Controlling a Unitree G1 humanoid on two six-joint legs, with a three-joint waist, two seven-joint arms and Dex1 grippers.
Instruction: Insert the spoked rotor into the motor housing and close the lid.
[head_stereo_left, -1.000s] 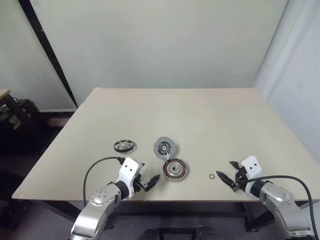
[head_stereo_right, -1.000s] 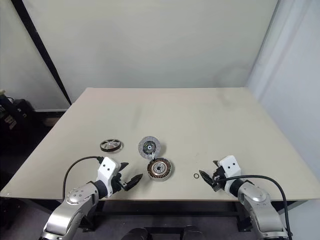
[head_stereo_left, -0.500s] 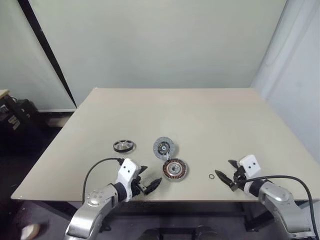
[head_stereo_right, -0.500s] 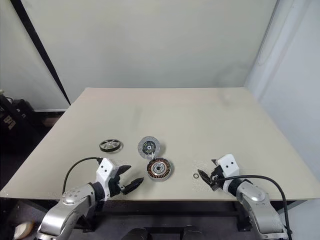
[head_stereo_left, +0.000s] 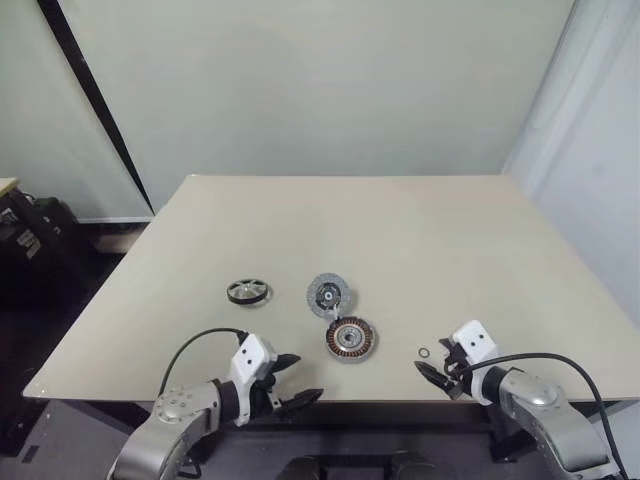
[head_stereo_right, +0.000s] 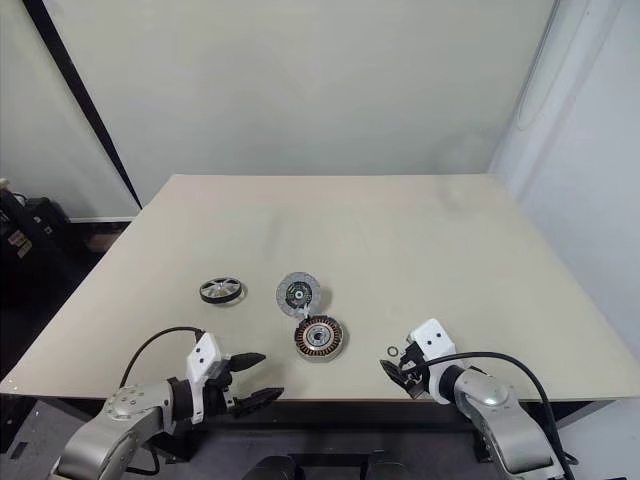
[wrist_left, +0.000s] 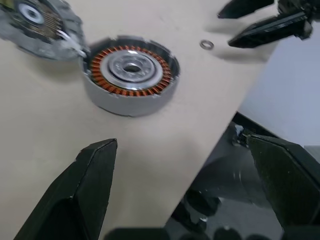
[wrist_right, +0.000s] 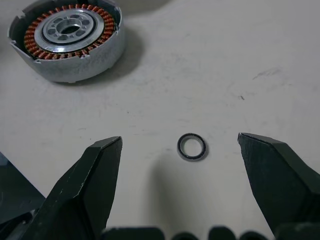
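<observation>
You're looking at a beige table (head_stereo_left: 400, 230) set against a plain pale wall (head_stereo_left: 320, 80). A black pole (head_stereo_left: 95, 105) leans across the wall on your left, a white curtain (head_stereo_left: 590, 150) hangs on your right, and dark clutter (head_stereo_left: 30, 235) sits on the floor at far left.

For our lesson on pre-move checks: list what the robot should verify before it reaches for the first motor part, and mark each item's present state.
1. Left gripper fingers open, nothing held: ok.
2. Right gripper fingers open, nothing held: ok.
3. Motor housing upright, windings facing up, cavity free: ok.
4. Spoked rotor lying flat, apart from other parts: ok.
5. Lid clear of the housing: cannot tell; their edges look very close.
6. Small ring away from the right gripper's path: not ok, it lies between its fingers.
</observation>
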